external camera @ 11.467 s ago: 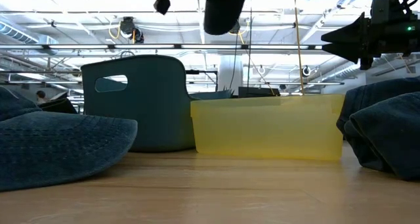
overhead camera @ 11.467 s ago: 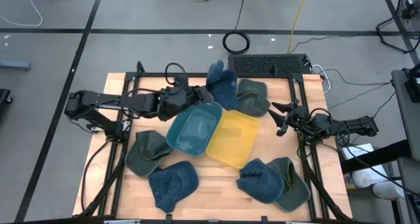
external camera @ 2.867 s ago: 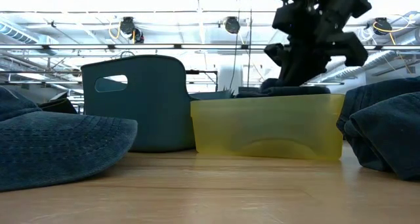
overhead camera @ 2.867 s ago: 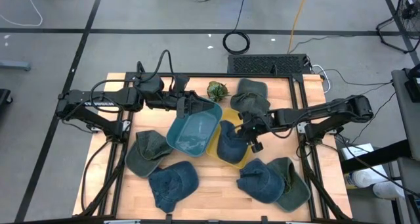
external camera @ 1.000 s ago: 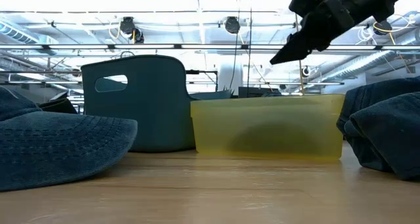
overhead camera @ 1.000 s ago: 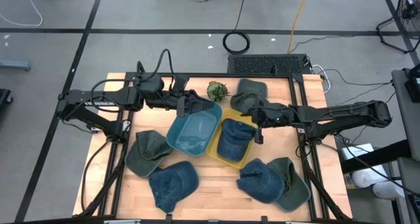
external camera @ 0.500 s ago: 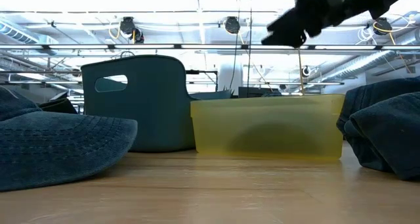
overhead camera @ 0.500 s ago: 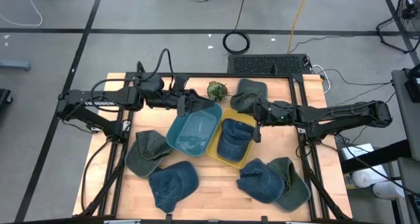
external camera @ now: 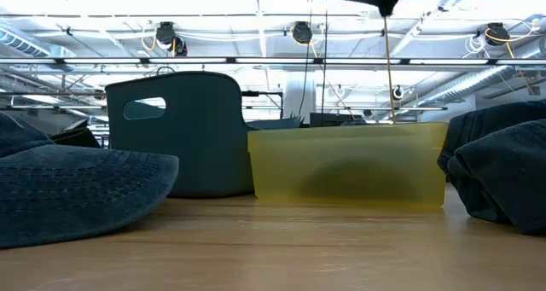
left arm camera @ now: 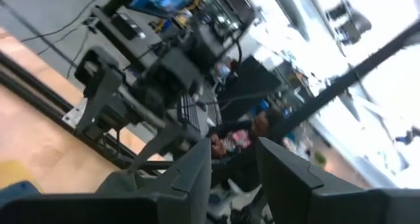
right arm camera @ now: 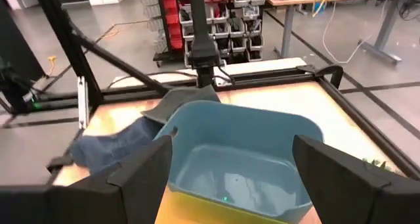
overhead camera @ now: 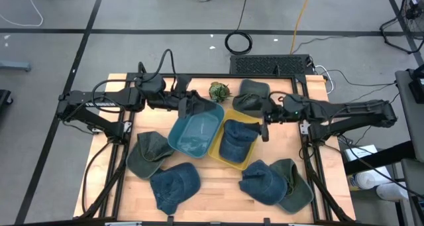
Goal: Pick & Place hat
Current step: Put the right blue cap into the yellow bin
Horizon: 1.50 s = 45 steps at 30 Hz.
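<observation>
Blue hat lies in yellow bin: placed. Right gripper hangs just past the bin's right rim, jaws wide and empty. Left gripper sits at the teal bin back rim, jaws partly closed; what they hold, cannot tell. Step, by my reading: between hats. Next: choose another hat on the surface, lower open jaws over its crown.
</observation>
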Each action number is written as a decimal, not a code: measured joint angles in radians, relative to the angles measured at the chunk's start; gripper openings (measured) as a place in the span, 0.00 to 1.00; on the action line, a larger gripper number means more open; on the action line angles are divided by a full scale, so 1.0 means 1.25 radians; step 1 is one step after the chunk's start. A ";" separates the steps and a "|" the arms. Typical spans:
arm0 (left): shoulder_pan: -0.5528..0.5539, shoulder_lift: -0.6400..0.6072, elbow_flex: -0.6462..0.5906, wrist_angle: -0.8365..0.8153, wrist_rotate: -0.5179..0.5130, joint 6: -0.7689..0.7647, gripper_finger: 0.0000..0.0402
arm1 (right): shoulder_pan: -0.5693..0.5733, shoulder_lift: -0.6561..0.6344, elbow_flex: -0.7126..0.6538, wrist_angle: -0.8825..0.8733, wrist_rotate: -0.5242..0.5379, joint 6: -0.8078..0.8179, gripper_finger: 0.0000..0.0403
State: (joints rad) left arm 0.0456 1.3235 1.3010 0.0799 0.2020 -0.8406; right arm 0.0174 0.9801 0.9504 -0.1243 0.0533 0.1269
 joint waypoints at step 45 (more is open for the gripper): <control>0.000 0.000 0.000 -0.043 0.061 0.392 0.32 | 0.419 0.260 0.711 -0.699 0.251 0.118 0.75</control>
State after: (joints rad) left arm 0.0456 1.3235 1.3010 0.0266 0.2783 -0.3500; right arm 0.5417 1.3052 1.8393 -0.9986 0.3667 0.2741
